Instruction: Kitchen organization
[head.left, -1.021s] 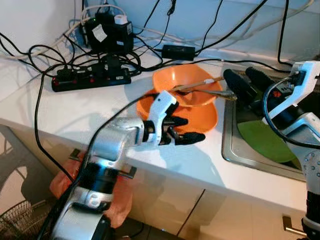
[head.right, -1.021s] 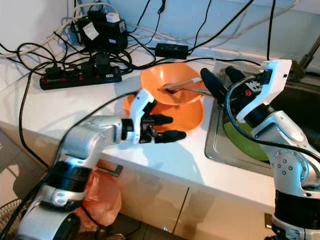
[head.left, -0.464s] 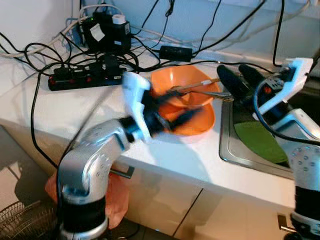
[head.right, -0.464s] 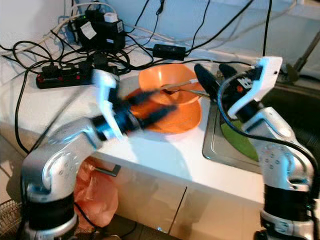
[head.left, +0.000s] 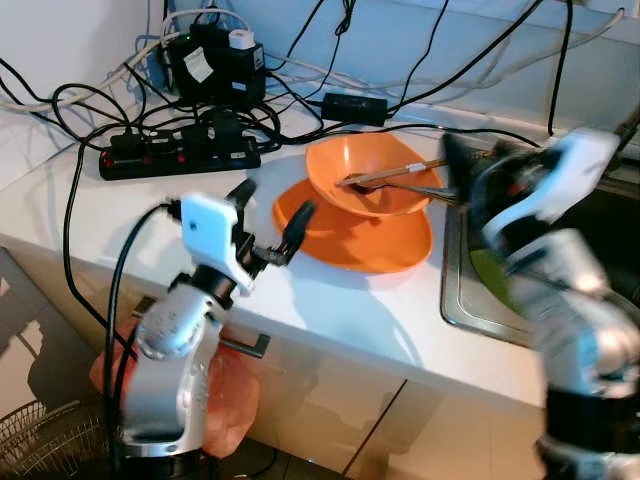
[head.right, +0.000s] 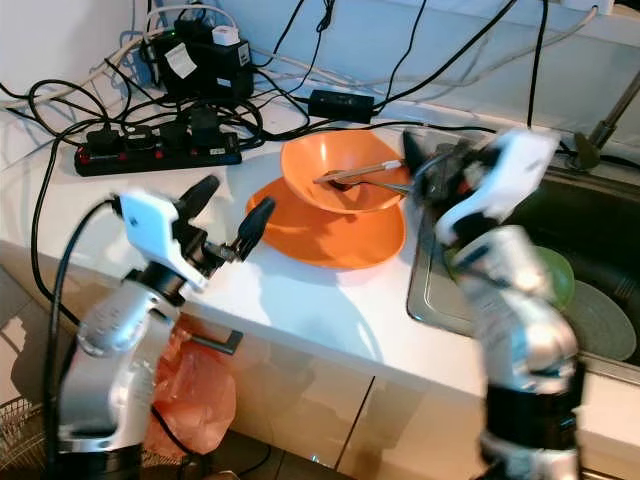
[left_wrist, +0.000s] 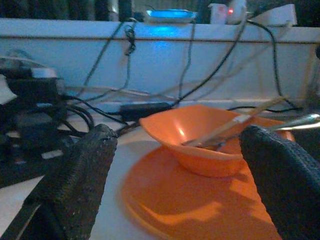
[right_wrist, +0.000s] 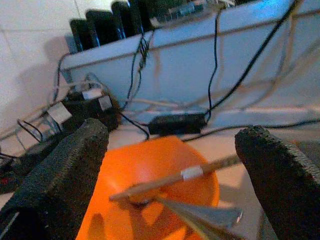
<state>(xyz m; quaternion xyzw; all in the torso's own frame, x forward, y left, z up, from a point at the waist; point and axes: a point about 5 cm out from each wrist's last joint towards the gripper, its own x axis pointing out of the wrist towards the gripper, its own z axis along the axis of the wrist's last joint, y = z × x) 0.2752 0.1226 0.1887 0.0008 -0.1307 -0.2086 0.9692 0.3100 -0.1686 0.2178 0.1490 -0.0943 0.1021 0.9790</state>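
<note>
Two gaping pincers (head.left: 272, 218) (right_wrist: 170, 165), one orange bowl (head.left: 375, 175), seemingly two utensils (head.left: 395, 176).

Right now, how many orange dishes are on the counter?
2: an orange bowl holding utensils, resting on the far part of a wide orange plate beside the sink. Others may be hidden.

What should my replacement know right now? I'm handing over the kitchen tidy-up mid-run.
Left gripper: open, empty, raised over the white countertop just left of the flat orange plate.
Right gripper: open, empty, over the near edge of the steel sink, pointed at the orange plastic bowl; motion-blurred in the head views.
The bowl sits on the plate. Wooden chopsticks and a metal spoon lie in it.
A green plate is in the sink.
Done: nothing visibly put away.
Left: utensils, bowl and plate. Mind the black power strip and cables behind.
</note>
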